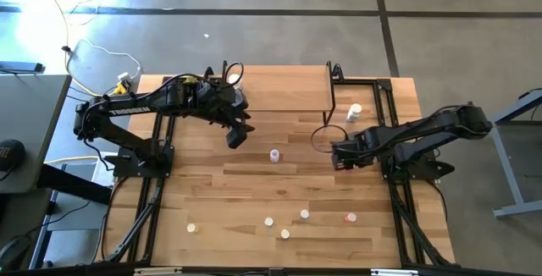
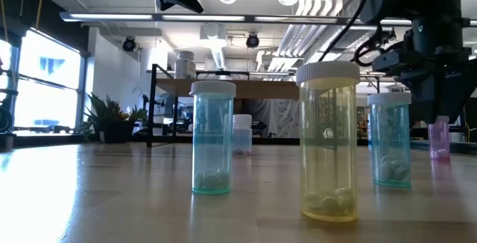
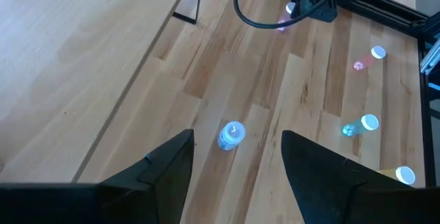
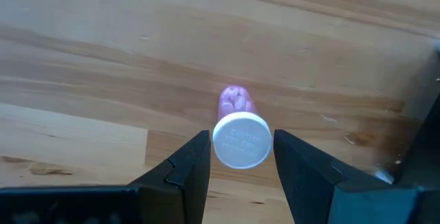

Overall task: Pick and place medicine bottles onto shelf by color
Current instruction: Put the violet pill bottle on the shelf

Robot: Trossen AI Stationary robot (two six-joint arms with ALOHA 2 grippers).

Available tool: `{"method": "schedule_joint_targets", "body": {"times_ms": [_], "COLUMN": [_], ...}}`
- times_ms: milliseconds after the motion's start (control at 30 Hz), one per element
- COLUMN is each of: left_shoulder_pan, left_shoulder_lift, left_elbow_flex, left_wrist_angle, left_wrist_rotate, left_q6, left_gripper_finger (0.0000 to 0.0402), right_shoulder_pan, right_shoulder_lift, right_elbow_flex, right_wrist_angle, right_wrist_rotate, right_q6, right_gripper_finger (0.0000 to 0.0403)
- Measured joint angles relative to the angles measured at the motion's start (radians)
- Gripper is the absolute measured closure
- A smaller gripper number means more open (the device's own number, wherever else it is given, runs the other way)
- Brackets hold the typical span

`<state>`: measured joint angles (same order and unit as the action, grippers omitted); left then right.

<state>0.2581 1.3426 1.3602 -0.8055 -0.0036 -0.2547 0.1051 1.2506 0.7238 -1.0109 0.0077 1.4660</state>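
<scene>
From above, my right gripper (image 1: pixel 339 152) hangs beside the shelf (image 1: pixel 279 90); my left gripper (image 1: pixel 235 137) waits, fingers apart.

At my right wrist, the pink bottle (image 4: pixel 240 133) stands between parted fingers, seemingly ungripped. I'd centre on its ribbed white cap, then squeeze the smooth, clear plastic gently.

No text, brand, number or sign can be read anywhere except the brand name TROSSEN on my left arm. The white cap of the pink bottle (image 4: pixel 240 139) carries faint raised lettering, too blurred to make out. The yellow bottle (image 2: pixel 329 142) shows a small pale mark on its wall, also illegible.
</scene>
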Motion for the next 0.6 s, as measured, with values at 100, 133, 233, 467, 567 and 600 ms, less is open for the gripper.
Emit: {"method": "schedule_joint_targets", "body": {"times_ms": [100,133,233,467,567,600], "left_shoulder_pan": [0.0,0.0,0.0,0.001,0.004,0.004], "left_shoulder_lift": [0.0,0.0,0.0,0.0,0.0,0.0], "left_elbow_flex": [0.0,0.0,0.0,0.0,0.0,0.0], "left_wrist_angle": [0.0,0.0,0.0,0.0,0.0,0.0], "left_wrist_rotate": [0.0,0.0,0.0,-0.008,-0.008,-0.008], "left_q6": [0.019,0.022,0.023,0.023,0.023,0.023], "left_gripper_finger": [0.0194,0.0194,0.0194,0.0194,0.0194,0.0194], "right_shoulder_pan": [0.0,0.0,0.0,0.0,0.0,0.0], "right_shoulder_lift": [0.015,0.018,0.02,0.02,0.02,0.019], "right_elbow_flex": [0.0,0.0,0.0,0.0,0.0,0.0], "right_wrist_angle": [0.0,0.0,0.003,0.004,0.015,0.022], "right_wrist_rotate": [-0.01,-0.012,-0.016,-0.016,-0.025,-0.036], "right_q6": [0.0,0.0,0.0,0.0,-0.008,-0.009], "right_gripper_finger": [0.0255,0.026,0.0281,0.0309,0.0308,0.0308]}}
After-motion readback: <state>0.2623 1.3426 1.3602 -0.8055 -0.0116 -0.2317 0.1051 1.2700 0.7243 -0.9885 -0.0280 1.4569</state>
